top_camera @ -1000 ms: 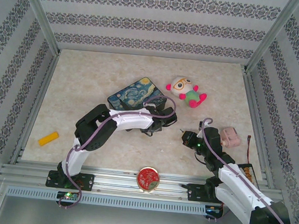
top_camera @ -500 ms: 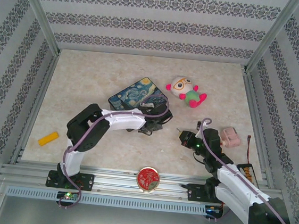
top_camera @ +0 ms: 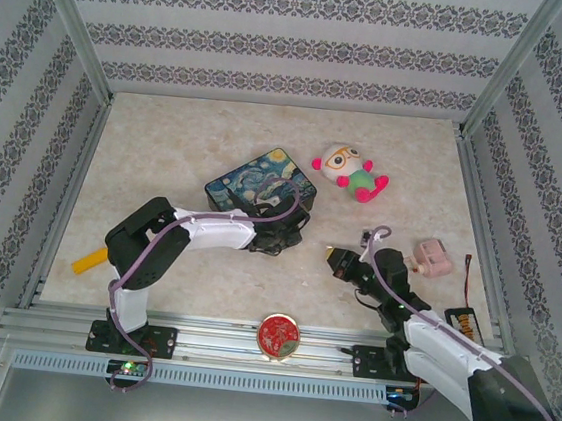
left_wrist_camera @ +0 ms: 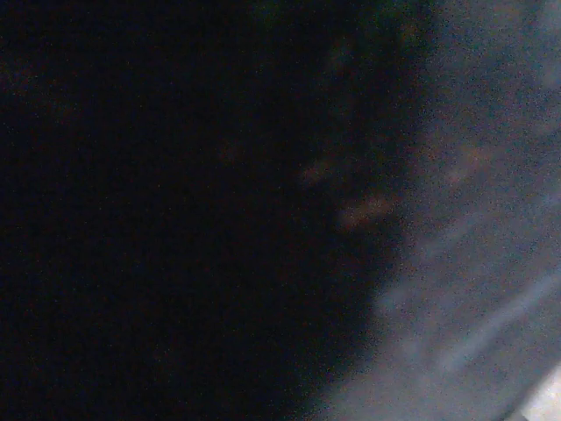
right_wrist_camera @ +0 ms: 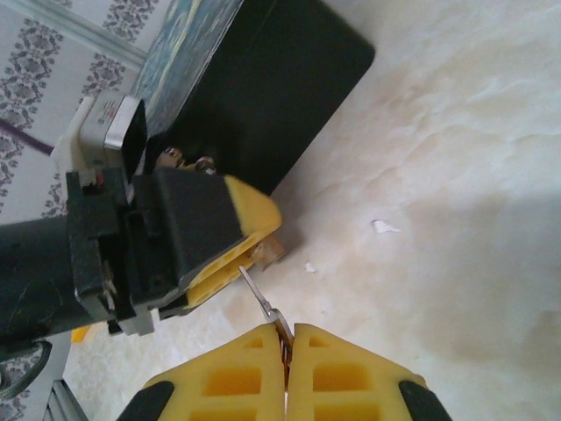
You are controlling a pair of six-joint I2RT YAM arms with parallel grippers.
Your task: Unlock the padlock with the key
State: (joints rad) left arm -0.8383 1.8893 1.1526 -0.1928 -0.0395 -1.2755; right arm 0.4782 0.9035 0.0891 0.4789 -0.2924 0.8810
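In the right wrist view my right gripper [right_wrist_camera: 286, 331] is shut on the thin silvery key [right_wrist_camera: 264, 303], whose blade points up and left. The blade's tip lies just under the yellow fingers of my left gripper [right_wrist_camera: 256, 235]. Those fingers are shut on the small brass padlock [right_wrist_camera: 272, 253]; a corner of its body pokes out, and the shackle is hidden. In the top view the left gripper [top_camera: 281, 233] sits at the near side of the starry tin box [top_camera: 254, 180], with the right gripper [top_camera: 333, 252] a short way to its right. The left wrist view is dark and blurred.
A plush doll [top_camera: 351, 171] lies behind and to the right of the tin box. A pink object [top_camera: 432, 257] sits near the right wall, a yellow piece [top_camera: 90, 262] at the left, and a red round lid [top_camera: 278, 335] at the front rail.
My right gripper has moved left with the key, closing the gap to the left gripper. The left arm's elbow has swung left and its gripper has drawn back a little.
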